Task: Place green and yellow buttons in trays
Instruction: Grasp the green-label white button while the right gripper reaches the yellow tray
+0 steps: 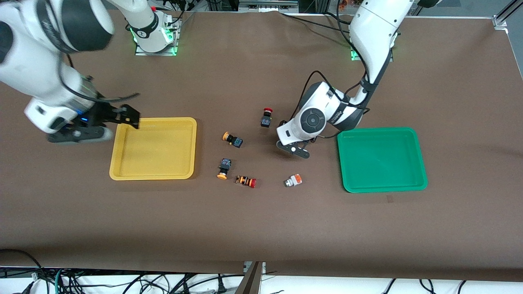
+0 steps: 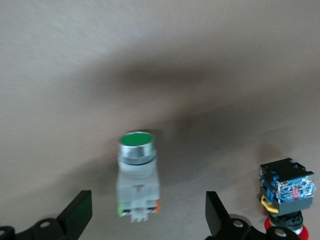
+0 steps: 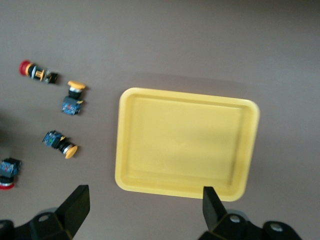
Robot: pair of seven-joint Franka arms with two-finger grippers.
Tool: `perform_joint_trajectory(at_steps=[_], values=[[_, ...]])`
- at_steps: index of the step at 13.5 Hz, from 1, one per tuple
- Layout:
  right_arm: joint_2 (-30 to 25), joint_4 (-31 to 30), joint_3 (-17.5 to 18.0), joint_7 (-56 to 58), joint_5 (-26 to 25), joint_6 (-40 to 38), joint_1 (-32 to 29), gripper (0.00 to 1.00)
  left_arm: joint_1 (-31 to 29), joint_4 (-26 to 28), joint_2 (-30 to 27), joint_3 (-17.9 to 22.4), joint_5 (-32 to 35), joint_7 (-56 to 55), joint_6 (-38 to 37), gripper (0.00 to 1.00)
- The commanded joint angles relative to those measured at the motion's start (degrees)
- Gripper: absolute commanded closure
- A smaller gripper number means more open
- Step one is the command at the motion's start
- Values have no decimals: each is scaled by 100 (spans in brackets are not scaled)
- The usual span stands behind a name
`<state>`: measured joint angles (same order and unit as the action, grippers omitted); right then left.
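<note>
The left gripper (image 2: 147, 217) hangs over a green button (image 2: 136, 172) on the desk (image 1: 261, 220), fingers wide and empty, while the right gripper (image 3: 142, 210), equally open, hovers beside the yellow tray (image 1: 153, 149).

brown table (image 1: 261, 228), yellow tray (image 1: 153, 174), green tray (image 1: 382, 185), scattered buttons (image 1: 232, 139)

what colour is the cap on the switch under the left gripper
Green cap, seen best in the left wrist view.

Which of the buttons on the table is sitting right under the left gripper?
The green-capped button, seen between the open left gripper fingers in its wrist view. The red-capped one lies off beside it, outside the fingers.
</note>
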<state>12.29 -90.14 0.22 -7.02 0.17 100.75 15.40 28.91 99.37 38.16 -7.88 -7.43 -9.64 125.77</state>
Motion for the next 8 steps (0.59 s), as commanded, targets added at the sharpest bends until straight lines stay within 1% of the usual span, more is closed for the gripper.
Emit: perform_joint_trajectory(at_steps=[1, 2, 3, 4, 5, 7, 8], values=[[490, 137, -14, -1, -455, -30, 306, 0, 88, 74, -37, 68, 424, -126, 105, 41], [772, 137, -14, -53, -474, -56, 419, 0, 132, 65, -46, 68, 487, -135, 105, 69], [792, 129, -22, 34, -483, 22, 420, 0, 124, 56, -54, 68, 566, -83, 96, 89], [792, 137, -31, -18, -448, 32, 403, 0, 132, 48, -81, 68, 636, -74, 79, 98], [792, 146, -31, -36, -474, 32, 429, 0, 211, 21, -107, 68, 698, -82, 27, 100], [845, 338, -31, -71, -396, 84, 394, 0, 212, -14, -247, 59, 1057, -82, -244, 100], [906, 435, -23, -106, -134, 128, 403, 0, 168, -75, -387, 76, 1085, -39, -455, 100]])
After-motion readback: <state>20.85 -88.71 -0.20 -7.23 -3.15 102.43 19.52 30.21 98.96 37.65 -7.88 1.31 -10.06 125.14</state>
